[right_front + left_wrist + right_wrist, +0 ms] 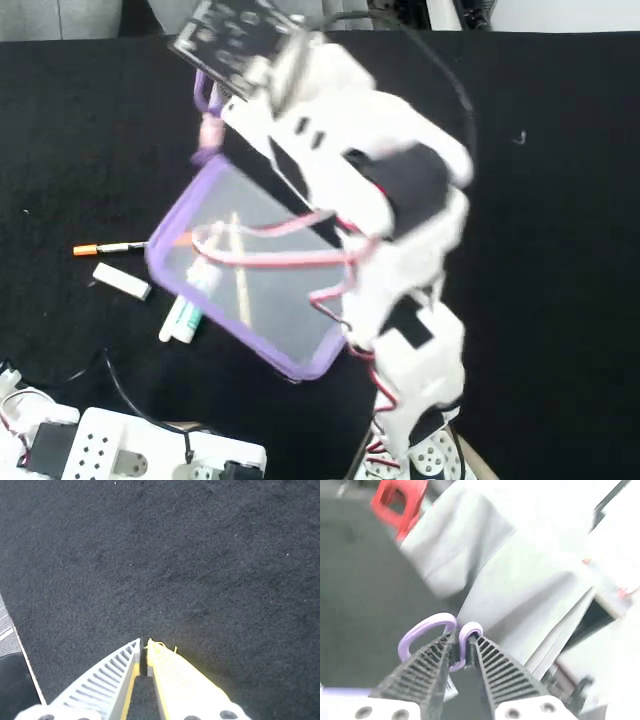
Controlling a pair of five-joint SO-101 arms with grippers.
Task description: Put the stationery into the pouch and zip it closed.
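Over the left half of the desk (560,300) the pouch (270,290) hangs tilted from the right jaws, which are shut on its purple loop (420,627). Left jaws closed, empty, above bare desk. Pen (110,248), eraser (121,281) and green-white tube (180,322) lie toward the left edge. Risk, we judge: the thin loop slips and the pouch drops.

The surface (200,555) is black cloth, matt and a bit fuzzy, pretty much felt. The pouch (270,290) looks like frosted see-through plastic with smooth purple edging. The purple loop (422,630) is smooth and slightly shiny. On the left gripper (144,647) the fingers are matt ribbed plastic, one white, one yellow. On the right gripper (462,640) they're ribbed black plastic.
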